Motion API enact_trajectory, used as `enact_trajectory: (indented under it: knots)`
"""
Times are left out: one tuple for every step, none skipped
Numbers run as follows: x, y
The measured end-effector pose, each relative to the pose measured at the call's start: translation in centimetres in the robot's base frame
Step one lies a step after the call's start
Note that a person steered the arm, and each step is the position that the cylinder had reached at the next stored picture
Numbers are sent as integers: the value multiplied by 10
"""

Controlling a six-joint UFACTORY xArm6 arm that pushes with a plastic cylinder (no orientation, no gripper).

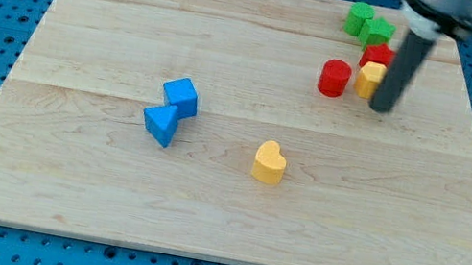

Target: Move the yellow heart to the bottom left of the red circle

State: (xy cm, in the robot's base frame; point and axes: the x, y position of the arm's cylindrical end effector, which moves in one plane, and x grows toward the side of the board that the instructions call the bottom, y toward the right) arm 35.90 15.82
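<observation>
The yellow heart lies near the middle of the wooden board, a little towards the view's bottom. The red circle stands at the view's upper right. My tip rests on the board just to the right of a second yellow block, which sits right of the red circle. The tip is far from the yellow heart, up and to its right. The rod hides part of another red block behind the second yellow block.
Two green blocks sit touching near the view's top right. A blue cube and a blue triangle touch each other left of centre. The wooden board lies on a blue pegboard.
</observation>
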Motion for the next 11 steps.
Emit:
enact_trajectory:
  knots:
    - [-34, 0]
    - [31, 16]
    - [148, 10]
    - [213, -71]
    - [170, -132]
    - [109, -122]
    - [61, -117]
    - [55, -138]
    - [89, -142]
    - [81, -103]
    - [45, -108]
